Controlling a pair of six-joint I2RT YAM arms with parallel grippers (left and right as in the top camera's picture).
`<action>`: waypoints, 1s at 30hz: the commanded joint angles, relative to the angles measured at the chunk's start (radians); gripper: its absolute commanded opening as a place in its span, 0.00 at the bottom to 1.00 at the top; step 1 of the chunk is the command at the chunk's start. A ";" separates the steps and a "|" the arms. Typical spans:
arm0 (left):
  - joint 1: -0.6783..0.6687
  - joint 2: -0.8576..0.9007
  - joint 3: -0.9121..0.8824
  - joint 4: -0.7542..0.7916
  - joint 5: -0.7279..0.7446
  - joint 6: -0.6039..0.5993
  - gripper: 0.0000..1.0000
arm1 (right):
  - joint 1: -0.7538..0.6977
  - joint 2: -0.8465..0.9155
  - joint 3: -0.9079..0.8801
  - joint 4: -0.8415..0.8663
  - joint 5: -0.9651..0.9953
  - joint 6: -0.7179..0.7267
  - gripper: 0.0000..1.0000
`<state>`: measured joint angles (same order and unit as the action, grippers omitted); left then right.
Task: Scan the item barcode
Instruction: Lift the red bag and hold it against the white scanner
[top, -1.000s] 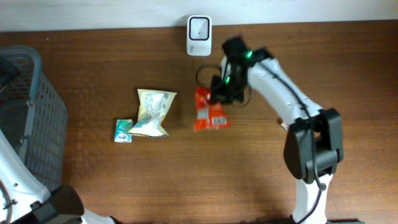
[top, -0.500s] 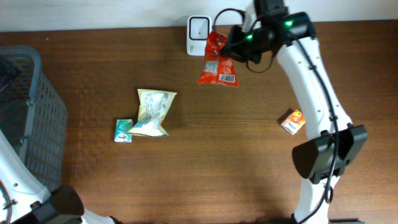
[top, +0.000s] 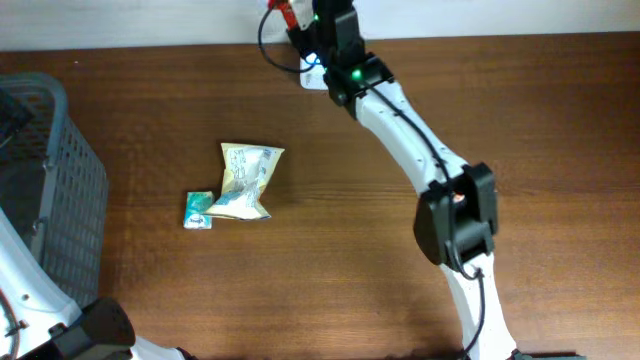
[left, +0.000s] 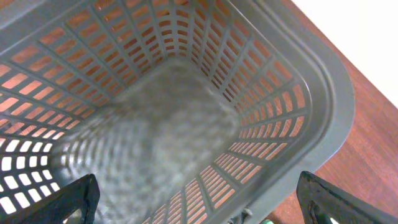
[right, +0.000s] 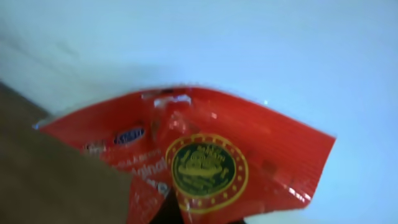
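The right arm stretches across the bench (top: 400, 280) to its far edge, and the right fingers (top: 300, 20) are clamped tight on the red packet (right: 205, 155), holding it in the air against the pale wall. The wrist view shows the packet's gold seal; no barcode is visible on that side. The white scanner (top: 309, 76) sits just below the packet and is mostly hidden under the arm. A beige packet (top: 247, 180) and a small teal one (top: 198, 210) lie touching, well apart from the scanner. The left fingers (left: 71, 202) are spread wide and empty above the grey basket (left: 336, 93). This looks like the presenting step: next the packet likely needs turning so its barcode faces the scanner window.
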<state>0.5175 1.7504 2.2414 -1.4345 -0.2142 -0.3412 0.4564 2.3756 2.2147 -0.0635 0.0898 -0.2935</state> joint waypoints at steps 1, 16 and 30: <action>0.002 -0.002 0.011 0.000 0.000 -0.010 0.99 | -0.029 0.065 0.006 0.225 -0.234 -0.070 0.04; 0.002 -0.002 0.011 0.000 0.000 -0.010 0.99 | -0.182 0.292 0.006 0.597 -0.849 -0.064 0.04; 0.002 -0.002 0.011 0.000 0.000 -0.010 0.99 | -0.190 0.370 0.006 0.776 -0.908 0.048 0.04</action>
<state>0.5175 1.7504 2.2414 -1.4353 -0.2138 -0.3412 0.2764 2.7449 2.2082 0.6830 -0.7769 -0.2611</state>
